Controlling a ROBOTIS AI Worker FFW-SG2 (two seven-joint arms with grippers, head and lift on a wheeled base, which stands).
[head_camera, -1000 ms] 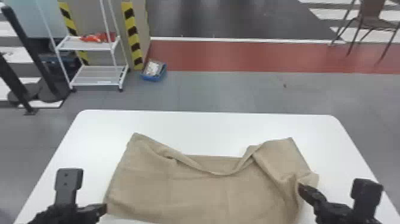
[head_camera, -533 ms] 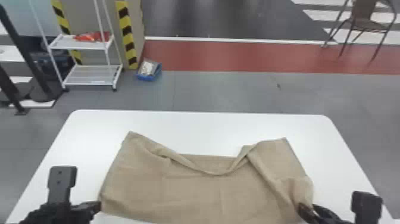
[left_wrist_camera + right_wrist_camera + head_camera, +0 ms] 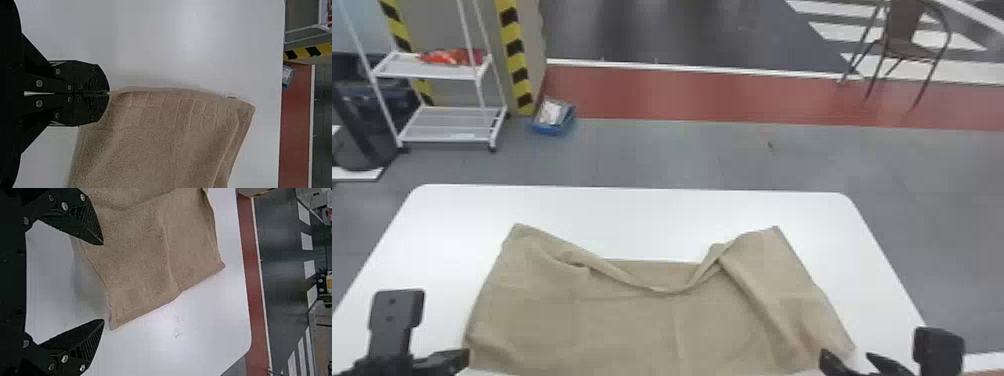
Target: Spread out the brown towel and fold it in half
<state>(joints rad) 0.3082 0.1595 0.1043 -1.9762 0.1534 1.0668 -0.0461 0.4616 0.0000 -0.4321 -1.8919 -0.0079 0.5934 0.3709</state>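
Left pincer (image 3: 465,357) closed, right pincer (image 3: 847,357) spread.
Both sit low in the head view, well apart; the left's black fingers (image 3: 96,78) meet, the right's gape wide.

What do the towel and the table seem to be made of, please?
The towel looks like matt terry cloth, perhaps cotton: its surface is nubbly, with a checked band. The table seems smooth laminate or plastic, slightly glossy, judging by its plain white top's soft highlights.
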